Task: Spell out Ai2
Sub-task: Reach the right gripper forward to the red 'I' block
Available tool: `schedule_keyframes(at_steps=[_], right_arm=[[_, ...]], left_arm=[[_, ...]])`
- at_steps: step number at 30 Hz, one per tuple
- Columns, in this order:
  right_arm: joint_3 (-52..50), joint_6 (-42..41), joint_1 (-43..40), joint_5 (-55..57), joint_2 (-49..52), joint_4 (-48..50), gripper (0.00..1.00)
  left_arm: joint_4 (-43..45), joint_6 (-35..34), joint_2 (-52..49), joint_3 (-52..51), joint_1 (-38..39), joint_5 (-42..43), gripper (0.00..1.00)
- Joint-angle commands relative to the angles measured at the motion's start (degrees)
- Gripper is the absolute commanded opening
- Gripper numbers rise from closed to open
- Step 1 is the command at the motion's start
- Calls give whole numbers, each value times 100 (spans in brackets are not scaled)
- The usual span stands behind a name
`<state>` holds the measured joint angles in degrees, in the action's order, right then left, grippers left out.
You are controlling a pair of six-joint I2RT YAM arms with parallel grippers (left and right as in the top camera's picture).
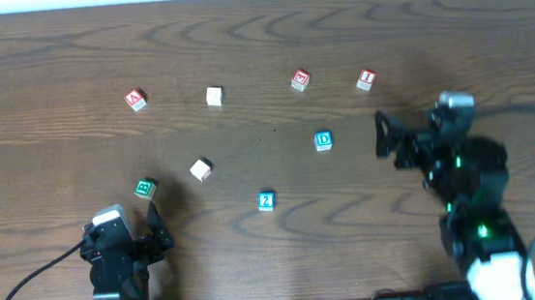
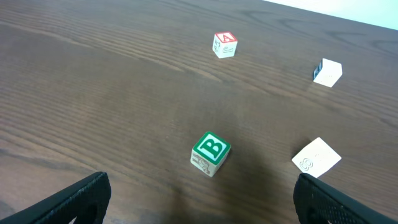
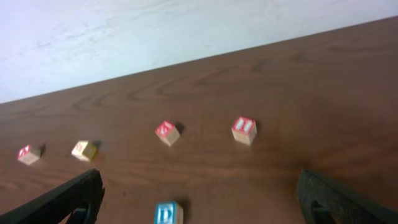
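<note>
The red A block (image 1: 135,100) lies at the far left and also shows in the left wrist view (image 2: 225,45). The red I block (image 1: 366,79) lies at the far right and shows in the right wrist view (image 3: 244,130). The blue 2 block (image 1: 266,202) lies near the front centre. My left gripper (image 1: 158,229) is open and empty, just short of the green B block (image 1: 146,189); its fingers frame that block in the wrist view (image 2: 202,210). My right gripper (image 1: 383,136) is open and empty, to the right of the blue D block (image 1: 323,141), as its wrist view shows (image 3: 199,202).
A plain block (image 1: 214,96) and another red block (image 1: 300,80) lie in the far row. A white block (image 1: 201,169) lies right of the B block. The B block (image 2: 210,154) and the D block (image 3: 168,213) sit between the open fingers' lines.
</note>
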<state>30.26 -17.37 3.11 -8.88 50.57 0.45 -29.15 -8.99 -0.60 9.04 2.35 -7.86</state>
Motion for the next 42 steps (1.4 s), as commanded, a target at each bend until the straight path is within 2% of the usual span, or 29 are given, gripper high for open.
schedule_keyframes(at_steps=[1, 7, 15, 29, 33, 42], right_arm=[[675, 72, -42, -59, 898, -4, 99], [2070, 72, -42, -57, 2566, -151, 99], [4113, 70, -39, 9, 4301, -1137, 99], [7705, -710, 223, 662, 6852, -3681, 99], [8199, -1263, 210, 651, 7289, -4354, 99], [8212, -1906, 212, 741, 7613, -5187, 99]], left_arm=[[13, 42, 28, -103, -20, -17, 96], [13, 42, 28, -103, -20, -17, 95], [13, 42, 28, -103, -20, -17, 95], [13, 42, 28, -103, -20, -17, 95], [13, 42, 28, -103, -20, -17, 95], [13, 42, 28, -103, -20, -17, 95]])
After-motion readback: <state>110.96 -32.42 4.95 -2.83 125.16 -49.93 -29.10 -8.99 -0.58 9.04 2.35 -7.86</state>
